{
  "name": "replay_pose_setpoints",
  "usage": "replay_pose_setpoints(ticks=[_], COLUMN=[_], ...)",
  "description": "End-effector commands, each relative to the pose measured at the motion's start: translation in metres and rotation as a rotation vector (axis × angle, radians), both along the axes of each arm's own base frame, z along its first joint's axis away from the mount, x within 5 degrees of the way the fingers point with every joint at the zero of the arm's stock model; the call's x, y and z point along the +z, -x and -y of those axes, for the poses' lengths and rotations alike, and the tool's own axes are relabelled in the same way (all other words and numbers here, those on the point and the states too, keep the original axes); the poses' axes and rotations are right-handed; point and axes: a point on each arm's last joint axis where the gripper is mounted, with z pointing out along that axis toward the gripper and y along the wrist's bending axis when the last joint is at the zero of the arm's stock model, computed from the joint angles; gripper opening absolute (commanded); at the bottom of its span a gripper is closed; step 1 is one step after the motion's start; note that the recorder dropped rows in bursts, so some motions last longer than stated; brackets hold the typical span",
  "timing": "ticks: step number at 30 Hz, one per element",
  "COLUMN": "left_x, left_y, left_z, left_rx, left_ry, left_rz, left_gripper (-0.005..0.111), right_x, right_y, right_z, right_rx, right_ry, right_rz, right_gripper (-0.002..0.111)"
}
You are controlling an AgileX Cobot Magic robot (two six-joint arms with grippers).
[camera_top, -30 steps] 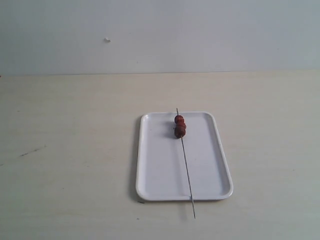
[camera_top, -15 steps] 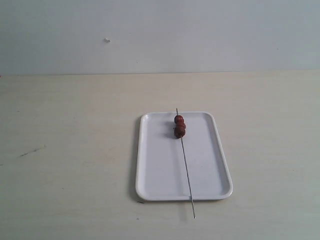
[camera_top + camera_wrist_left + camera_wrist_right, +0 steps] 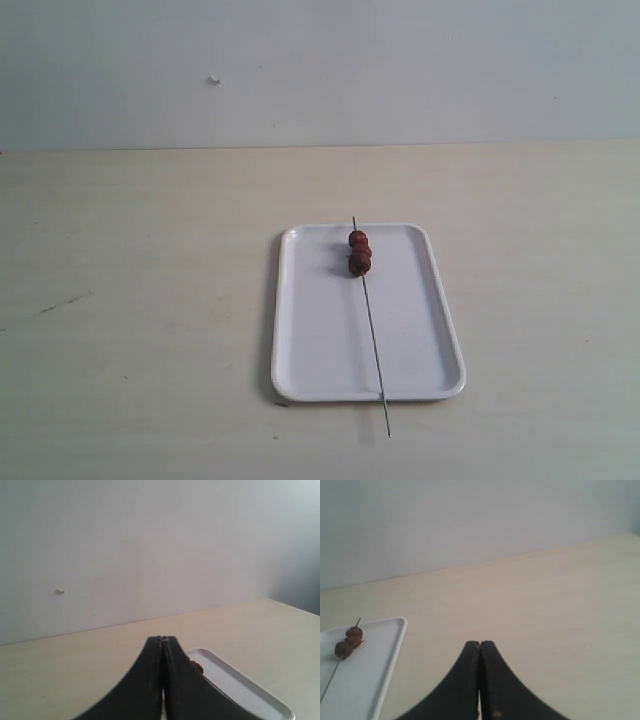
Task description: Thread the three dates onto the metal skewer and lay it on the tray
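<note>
Exterior view. Neither arm is in frame. The tray [image 3: 310, 340] lies a little to the right arm's side of the middle of the table [image 3: 130, 300]. The skewer [image 3: 374, 335] rests along the tray's long axis. Its far tip pokes just past the far rim and its near end overhangs the near rim, above the table. The dates [image 3: 359, 252] sit bunched and touching on the far part of the rod, inside the tray. You can judge the task as good as done: all three look threaded and the rod is laid down.

Left wrist view. Your left gripper [image 3: 162, 639] has its fingers pressed together with nothing between them. The tray [image 3: 245, 692] lies just beyond the fingertips, off toward the right arm's side. Only a sliver of the dates [image 3: 198, 667] peeks past one finger, and the rod is hidden.

Right wrist view. Your right gripper [image 3: 479, 643] is likewise closed and empty. The tray [image 3: 377, 680] sits off toward the left arm's side, apart from the fingertips. The dates [image 3: 348, 643] and the thin skewer [image 3: 330, 682] show plainly here, which the left camera cannot give you.

Should you need a re-grip, the rod runs away from you lengthwise. The bare near end is the reachable part. The right arm looks slightly nearer, though that is not certain.
</note>
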Motion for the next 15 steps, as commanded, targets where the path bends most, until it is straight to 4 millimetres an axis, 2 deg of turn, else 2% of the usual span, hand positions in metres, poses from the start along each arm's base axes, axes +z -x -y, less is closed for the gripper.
replay_pose_setpoints(ticks=[1, 15], left_x=[-0.0012, -0.0012], left_y=[0.0006, 0.0006], left_z=[0.0001, 0.0001], left_rx=[-0.007, -0.007], left_ry=[0.008, 0.008], left_rz=[-0.008, -0.008], left_gripper=[0.000, 0.000], right_x=[-0.0011, -0.0011], right_y=[0.0002, 0.0002], right_z=[0.0003, 0.0003], right_rx=[-0.005, -0.005], right_ry=[0.008, 0.005], right_rz=[0.002, 0.002], right_gripper=[0.000, 0.000])
